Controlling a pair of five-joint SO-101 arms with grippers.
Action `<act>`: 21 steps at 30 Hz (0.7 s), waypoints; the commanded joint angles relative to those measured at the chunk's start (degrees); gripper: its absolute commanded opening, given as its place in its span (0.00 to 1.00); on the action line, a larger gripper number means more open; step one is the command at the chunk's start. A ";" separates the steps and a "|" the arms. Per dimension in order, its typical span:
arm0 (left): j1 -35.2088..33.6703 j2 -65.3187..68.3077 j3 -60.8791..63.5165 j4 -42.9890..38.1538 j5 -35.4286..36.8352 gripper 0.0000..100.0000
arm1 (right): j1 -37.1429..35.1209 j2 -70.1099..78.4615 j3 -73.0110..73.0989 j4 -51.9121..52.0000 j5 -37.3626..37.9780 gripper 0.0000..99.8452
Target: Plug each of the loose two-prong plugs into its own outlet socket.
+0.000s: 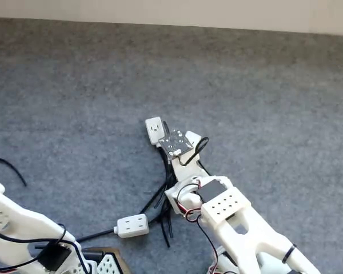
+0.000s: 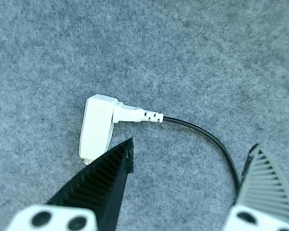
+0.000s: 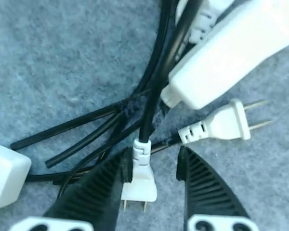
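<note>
White two-prong plug (image 3: 140,180) lies flat on the grey, carpet-like tabletop (image 3: 53,57). Its prongs point toward my right wrist cam and its black cord runs away from it. My right pincer (image 3: 155,151) is spread around the plug. One black finger (image 3: 106,187) touches the plug's side and the other stands off w/ a gap, so no pinch.

Just beside it lies a second two-prong plug (image 3: 226,122), also white and flat, prongs pointing off to the side and in no socket. Past both plugs, a white outlet block (image 3: 231,53) lies over a bundle of black cords (image 3: 101,125).

From the high cam, my right arm (image 1: 234,217) stretches from the near edge to mid-table. The far outlet socket (image 1: 154,130) lies just beyond its tip, w/ the cords fanning back toward me. The near outlet socket (image 1: 132,225) sits closer to the near edge, between my two arms, on its own black cord.

My left pincer (image 2: 192,144) is spread wide w/ nothing in it. It hangs by a different white block, the black fingertip close to one end of it.
</note>
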 commanded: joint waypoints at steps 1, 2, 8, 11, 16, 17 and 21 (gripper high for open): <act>0.04 -0.57 -0.40 0.09 -0.44 0.36 | 0.40 -0.13 0.04 -0.84 -1.23 0.15; 0.04 -0.57 -0.40 0.09 -0.44 0.36 | 0.40 -0.13 -0.04 -0.84 -1.23 0.15; -0.04 -0.57 -0.40 0.18 -0.44 0.36 | -0.22 -0.22 -0.31 -0.84 -1.23 0.15; -0.04 -0.57 -0.40 0.18 -0.44 0.36 | -1.01 -0.13 0.31 -4.53 -1.23 0.05; -0.04 -0.57 -0.31 0.18 -0.44 0.36 | -1.80 -0.13 5.41 -12.97 -0.97 0.00; -0.04 -0.57 -0.31 0.18 -0.44 0.36 | -2.15 -0.13 6.11 -12.88 -0.88 0.00; -0.13 -0.57 -0.31 0.18 -0.44 0.36 | -1.98 -0.22 6.29 -10.24 -0.79 0.00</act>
